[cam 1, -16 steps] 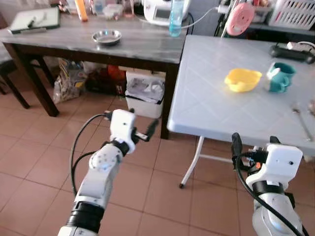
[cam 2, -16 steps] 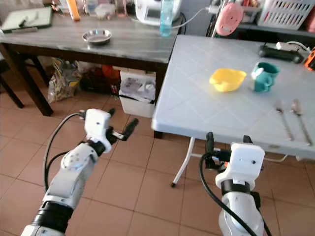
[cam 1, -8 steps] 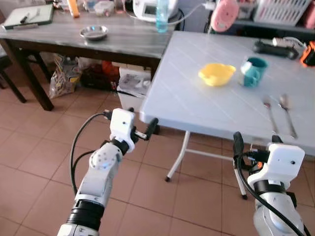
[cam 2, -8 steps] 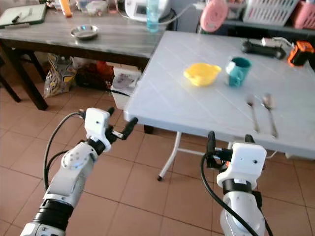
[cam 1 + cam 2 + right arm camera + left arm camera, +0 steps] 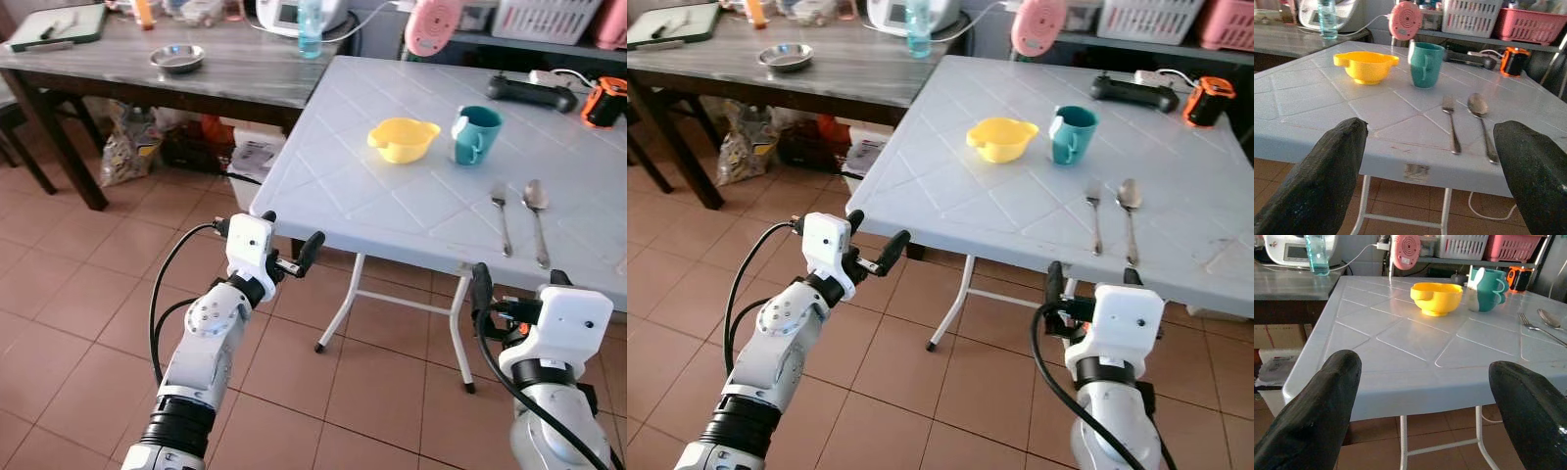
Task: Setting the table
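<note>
My left gripper (image 5: 290, 246) was held with fingers spread and empty, just short of the near left corner of the white table (image 5: 392, 211), over the tiled floor (image 5: 88, 284). My right gripper (image 5: 516, 294) was likewise spread and empty, just in front of the table's near edge; one of its fingers was largely hidden behind the wrist housing in the head views, and both finger pairs were cut off at the frame edges in the wrist views.

Compared with the frames a second earlier, the whole scene had shifted: the table stood more squarely before me and more of its right side had come into view, including the fork (image 5: 501, 218), the spoon (image 5: 536, 208) and an orange object (image 5: 604, 101) at the far right edge, which was too small to identify.

The yellow bowl (image 5: 403, 139) and teal mug (image 5: 473, 134) stood side by side, apart, towards the middle of the tabletop, well beyond both grippers. The fork and spoon lay parallel near the near edge, just beyond my right gripper.

A dark wooden table (image 5: 196, 78) carried a steel bowl (image 5: 177, 58).
</note>
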Available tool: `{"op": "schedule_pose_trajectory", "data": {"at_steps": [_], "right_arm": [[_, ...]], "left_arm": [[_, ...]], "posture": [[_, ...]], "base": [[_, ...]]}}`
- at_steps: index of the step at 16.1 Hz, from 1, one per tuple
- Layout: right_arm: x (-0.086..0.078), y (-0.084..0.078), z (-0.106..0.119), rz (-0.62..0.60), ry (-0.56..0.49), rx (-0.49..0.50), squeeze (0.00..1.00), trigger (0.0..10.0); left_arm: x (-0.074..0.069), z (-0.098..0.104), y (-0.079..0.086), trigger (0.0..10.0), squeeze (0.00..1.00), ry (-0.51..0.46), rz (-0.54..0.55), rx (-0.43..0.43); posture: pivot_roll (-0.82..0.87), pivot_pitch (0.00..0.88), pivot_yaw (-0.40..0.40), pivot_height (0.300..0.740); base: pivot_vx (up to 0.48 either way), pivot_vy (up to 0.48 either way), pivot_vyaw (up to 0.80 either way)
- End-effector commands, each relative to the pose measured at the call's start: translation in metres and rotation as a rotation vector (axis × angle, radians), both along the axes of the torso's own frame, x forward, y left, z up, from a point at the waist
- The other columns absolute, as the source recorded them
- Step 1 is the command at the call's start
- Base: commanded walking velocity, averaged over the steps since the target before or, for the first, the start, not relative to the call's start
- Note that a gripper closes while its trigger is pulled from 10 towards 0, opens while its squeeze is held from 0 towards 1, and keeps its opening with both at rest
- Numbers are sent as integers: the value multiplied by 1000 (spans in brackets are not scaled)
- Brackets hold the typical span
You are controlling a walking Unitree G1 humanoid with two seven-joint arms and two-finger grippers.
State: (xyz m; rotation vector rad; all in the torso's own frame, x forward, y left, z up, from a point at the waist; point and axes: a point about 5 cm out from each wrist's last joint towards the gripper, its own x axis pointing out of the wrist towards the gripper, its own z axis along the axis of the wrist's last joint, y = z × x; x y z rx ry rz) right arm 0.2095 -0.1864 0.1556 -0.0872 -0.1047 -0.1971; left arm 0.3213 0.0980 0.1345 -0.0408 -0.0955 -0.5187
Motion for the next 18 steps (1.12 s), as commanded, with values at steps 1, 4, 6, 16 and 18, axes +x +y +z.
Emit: {"op": "schedule_pose_trajectory", "data": {"at_steps": [1,4,6,16,18], "right_arm": [[-1,1,2,8,-11,-5,0,10000],[-1,3,3,20,-17,-4,0,10000],[-2,5,2,35,-14,0,0,10000],[-2,8,0,47,-10,1,0,10000],[-3,8,0,46,-9,0,0,10000]], "left_arm": [[1,5,0,10000,0,-17,-9,-15],[2,8,0,10000,0,-21,-12,-22],[2,9,0,10000,0,-23,-15,-25],[0,7,-3,10000,0,-20,-48,-30],[0,7,-3,10000,0,-20,-50,-30]], "posture": [[-7,101,9,740],[-6,103,12,740],[-7,105,12,740],[-7,107,16,740],[-7,108,16,740]], "base": [[0,0,0],[278,0,0],[341,0,0],[458,0,0],[480,0,0]]}}
